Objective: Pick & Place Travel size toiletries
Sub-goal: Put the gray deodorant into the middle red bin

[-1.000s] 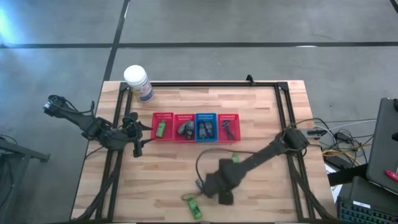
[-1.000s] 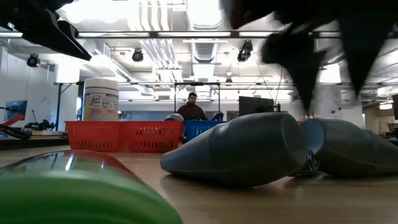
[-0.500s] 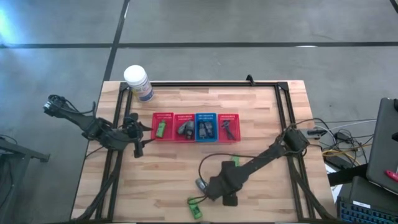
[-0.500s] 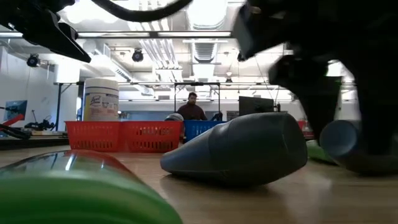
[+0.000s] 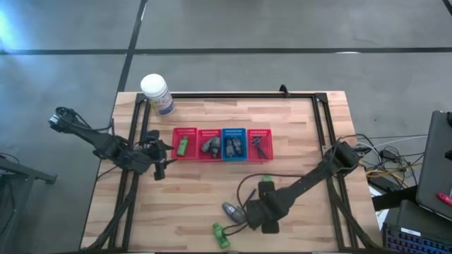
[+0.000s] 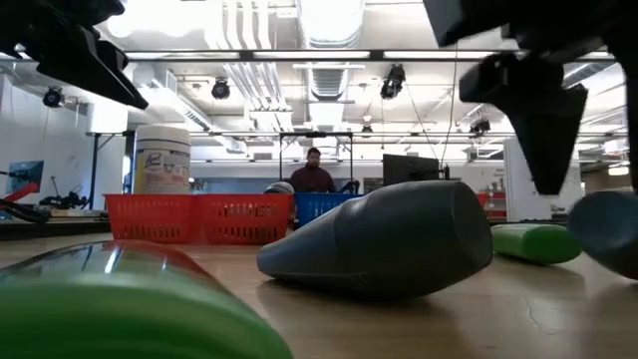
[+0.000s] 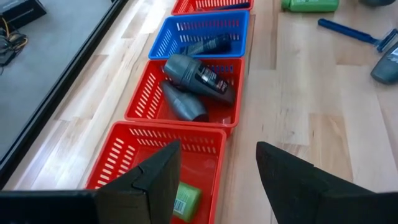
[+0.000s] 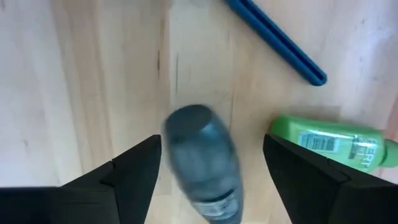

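A: The left hand (image 5: 157, 169) waits open beside the red basket (image 5: 185, 143). And the right?

B: The right hand (image 8: 211, 163) hangs open over a grey tube (image 8: 204, 160) on the desk (image 5: 191, 204). I'd centre the tube between the fingers, then close.

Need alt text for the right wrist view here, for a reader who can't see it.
The right gripper hangs over bare wooden table with its two dark fingers spread, a grey rounded tube lying between them, not touched by either. Beside it lie a green bottle with a barcode label and a blue razor handle.
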`<state>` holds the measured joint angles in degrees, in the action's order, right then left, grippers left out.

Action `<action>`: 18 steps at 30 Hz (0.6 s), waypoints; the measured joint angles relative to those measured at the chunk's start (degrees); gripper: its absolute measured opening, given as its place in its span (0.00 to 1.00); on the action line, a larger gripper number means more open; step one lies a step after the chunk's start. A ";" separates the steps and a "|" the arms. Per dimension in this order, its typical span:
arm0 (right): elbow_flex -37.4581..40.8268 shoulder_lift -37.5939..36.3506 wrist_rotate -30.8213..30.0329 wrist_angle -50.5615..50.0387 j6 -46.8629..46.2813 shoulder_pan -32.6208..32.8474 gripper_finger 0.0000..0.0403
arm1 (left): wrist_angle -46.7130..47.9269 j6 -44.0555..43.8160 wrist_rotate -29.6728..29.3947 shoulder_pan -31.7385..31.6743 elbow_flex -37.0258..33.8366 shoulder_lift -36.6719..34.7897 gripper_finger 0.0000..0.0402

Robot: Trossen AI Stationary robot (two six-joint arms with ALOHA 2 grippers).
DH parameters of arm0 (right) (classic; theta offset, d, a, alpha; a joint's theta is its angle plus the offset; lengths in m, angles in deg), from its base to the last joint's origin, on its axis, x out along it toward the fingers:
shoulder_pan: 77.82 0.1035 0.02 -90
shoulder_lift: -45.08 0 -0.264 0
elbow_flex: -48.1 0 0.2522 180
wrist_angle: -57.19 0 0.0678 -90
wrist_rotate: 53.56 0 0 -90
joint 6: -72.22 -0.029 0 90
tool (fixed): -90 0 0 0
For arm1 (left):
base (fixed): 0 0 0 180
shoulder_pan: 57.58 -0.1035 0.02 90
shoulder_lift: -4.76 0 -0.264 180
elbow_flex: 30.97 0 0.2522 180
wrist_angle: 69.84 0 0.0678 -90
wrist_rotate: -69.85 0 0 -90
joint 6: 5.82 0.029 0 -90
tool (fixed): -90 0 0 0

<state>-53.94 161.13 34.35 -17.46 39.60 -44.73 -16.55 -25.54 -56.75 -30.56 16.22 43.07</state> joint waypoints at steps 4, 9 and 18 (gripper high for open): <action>1.22 0.26 0.64 -0.06 -1.77 0.08 0.75 | 0.00 -1.17 0.02 0.00 0.00 0.82 0.53; 1.24 -3.80 0.22 -1.56 -3.63 1.57 0.80 | -0.09 -1.88 0.20 0.00 0.09 1.30 0.53; 8.77 -7.20 -0.70 3.86 -9.22 3.36 0.85 | -0.09 -1.79 0.31 -0.04 0.07 1.52 0.53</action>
<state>-45.17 153.94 33.65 -13.60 30.38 -41.38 -16.64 -27.33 -56.44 -30.60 16.28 44.59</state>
